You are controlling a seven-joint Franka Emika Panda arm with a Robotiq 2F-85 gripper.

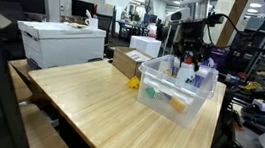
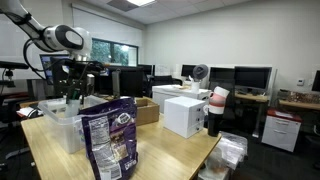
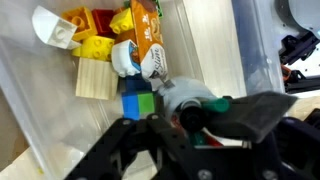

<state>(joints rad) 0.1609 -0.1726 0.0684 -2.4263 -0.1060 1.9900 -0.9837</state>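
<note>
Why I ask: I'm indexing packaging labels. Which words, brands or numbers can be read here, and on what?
No text can be read for certain.
The snack bag: front print, too small to read.
The orange packet: white lettering, too blurred to read.
The white tub: dark label print, too blurred to read.

You're in an open-plan office, ceiling panels (image 2: pixel 135 4) lit. Light wooden worktop (image 1: pixel 90 94) up front, big white box (image 1: pixel 60 44) just beside it. White wall (image 2: pixel 220 35), dark window (image 2: pixel 125 52). Desks (image 2: pixel 295 101) with dark monitors (image 2: pixel 250 77) line that wall.
</note>
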